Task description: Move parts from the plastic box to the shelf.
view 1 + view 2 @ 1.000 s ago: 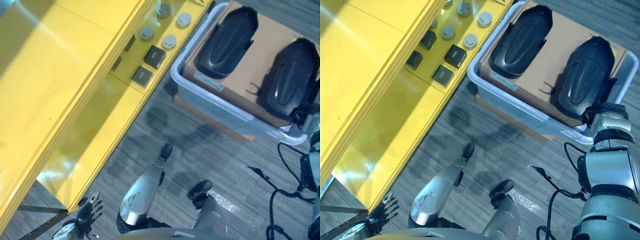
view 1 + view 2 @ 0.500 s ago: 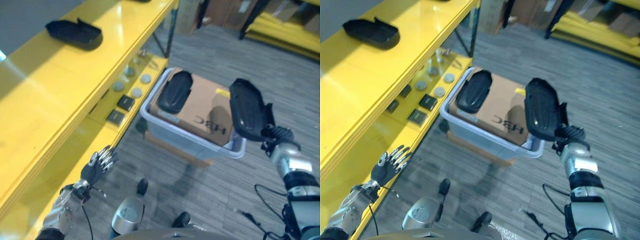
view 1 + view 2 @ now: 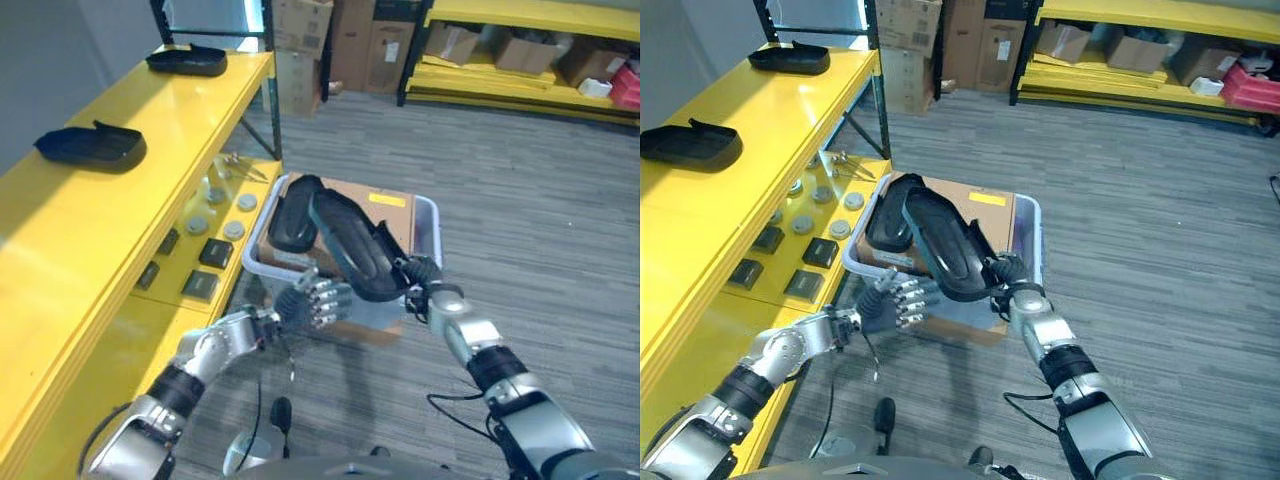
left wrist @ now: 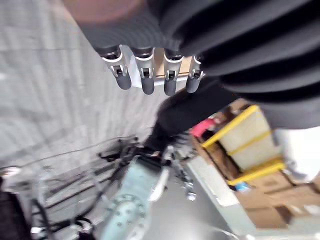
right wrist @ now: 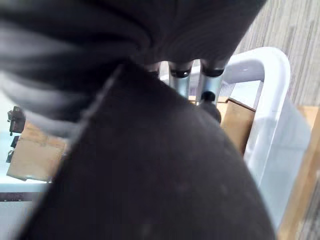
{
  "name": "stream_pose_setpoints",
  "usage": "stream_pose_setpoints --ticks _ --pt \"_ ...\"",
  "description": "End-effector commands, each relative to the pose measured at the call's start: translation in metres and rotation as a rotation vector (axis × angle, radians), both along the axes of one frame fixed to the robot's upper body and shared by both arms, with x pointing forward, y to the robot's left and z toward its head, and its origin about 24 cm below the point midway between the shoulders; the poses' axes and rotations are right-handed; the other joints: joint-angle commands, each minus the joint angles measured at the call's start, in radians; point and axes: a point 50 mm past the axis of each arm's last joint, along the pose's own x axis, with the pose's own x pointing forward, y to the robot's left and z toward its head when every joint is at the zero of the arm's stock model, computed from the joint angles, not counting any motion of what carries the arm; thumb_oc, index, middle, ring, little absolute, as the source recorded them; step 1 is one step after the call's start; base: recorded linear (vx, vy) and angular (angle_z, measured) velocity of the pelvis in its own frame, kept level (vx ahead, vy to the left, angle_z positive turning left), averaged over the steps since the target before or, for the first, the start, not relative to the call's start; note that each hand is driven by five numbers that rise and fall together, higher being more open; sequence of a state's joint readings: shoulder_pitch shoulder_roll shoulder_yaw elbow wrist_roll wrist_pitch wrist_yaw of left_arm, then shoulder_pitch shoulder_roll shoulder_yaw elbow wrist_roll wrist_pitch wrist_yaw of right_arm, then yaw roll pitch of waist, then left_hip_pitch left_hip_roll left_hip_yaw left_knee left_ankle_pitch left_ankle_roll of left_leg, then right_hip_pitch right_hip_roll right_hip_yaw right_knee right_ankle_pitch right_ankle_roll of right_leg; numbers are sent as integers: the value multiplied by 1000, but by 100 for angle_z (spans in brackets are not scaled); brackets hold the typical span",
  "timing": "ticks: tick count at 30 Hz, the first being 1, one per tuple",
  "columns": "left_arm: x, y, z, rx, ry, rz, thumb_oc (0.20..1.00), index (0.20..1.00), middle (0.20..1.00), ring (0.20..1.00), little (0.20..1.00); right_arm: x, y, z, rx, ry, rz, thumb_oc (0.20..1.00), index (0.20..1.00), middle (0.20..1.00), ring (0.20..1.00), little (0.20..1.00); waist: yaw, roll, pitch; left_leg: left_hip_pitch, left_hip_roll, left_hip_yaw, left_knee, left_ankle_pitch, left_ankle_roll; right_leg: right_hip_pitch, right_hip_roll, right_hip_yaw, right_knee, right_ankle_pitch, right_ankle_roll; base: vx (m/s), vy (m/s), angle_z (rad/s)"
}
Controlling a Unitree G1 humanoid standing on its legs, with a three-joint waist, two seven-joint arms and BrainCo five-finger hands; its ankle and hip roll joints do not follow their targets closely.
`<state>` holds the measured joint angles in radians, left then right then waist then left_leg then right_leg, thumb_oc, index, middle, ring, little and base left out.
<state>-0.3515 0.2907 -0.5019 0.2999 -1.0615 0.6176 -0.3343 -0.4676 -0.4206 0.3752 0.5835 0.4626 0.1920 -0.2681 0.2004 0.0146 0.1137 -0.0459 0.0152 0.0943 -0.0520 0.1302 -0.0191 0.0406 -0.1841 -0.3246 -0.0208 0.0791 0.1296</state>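
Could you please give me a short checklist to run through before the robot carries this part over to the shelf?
1. Right robot hand grips the lifted black part: ok.
2. Part is out of the plastic box: ok, held above it.
3. Left robot hand free to support: ok, open beside the part, touching nothing.
4. Free space on the yellow shelf: ok, bare stretches around the two parts already there.
5. Grip firmness: cannot tell.

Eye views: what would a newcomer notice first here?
The right hand holds a long black part lifted above the plastic box, where another black part lies on cardboard. The open left hand reaches toward it, and two more black parts sit on the yellow shelf to the robot's left.
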Motion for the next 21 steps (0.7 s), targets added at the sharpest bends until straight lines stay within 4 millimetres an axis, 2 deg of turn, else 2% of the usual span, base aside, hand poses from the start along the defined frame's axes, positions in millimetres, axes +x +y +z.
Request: stream_pose_setpoints --ticks 1,3,7,14,15,21 --pt "6 -12 -1 10 98 13 1000 1000 1000 1000 1000 29 10 47 -25 -191 52 200 200 200 200 200 23 -44 -39 7 44 -43 59 -117 -27 -4 -55 56 26 -32 65 12 -3 -26" --pt "10 -18 -4 88 73 -29 1000 1000 1000 1000 1000 28 21 41 -15 -179 79 200 200 200 200 200 12 -40 -46 12 47 -31 63 -120 -29 0 -57 63 17 -27 69 15 -10 -13" --pt "12 -24 -3 139 47 -28 1000 1000 1000 1000 1000 27 28 37 -13 -165 96 200 200 200 200 200 0 -34 -52 15 48 -24 64 -123 -29 1 -58 70 15 -26 73 0 0 0" --pt "23 -39 14 43 31 61 1000 1000 1000 1000 1000 24 45 29 -72 -134 211 200 200 200 200 200 -10 -29 -60 26 50 -11 64 -128 -32 10 -63 68 12 -27 78 18 7 -6" --pt "27 -43 20 26 29 118 1000 1000 1000 1000 1000 23 54 27 -70 -125 242 200 200 200 200 200 -10 -27 -62 28 50 -10 64 -127 -34 13 -62 68 11 -29 77 23 14 -3" --pt "47 -34 28 110 -121 272 1000 1000 1000 1000 1000 18 76 27 -105 -126 363 200 200 200 200 200 -12 -26 -66 37 52 -5 63 -125 -37 22 -56 64 13 -35 73 15 6 -3"
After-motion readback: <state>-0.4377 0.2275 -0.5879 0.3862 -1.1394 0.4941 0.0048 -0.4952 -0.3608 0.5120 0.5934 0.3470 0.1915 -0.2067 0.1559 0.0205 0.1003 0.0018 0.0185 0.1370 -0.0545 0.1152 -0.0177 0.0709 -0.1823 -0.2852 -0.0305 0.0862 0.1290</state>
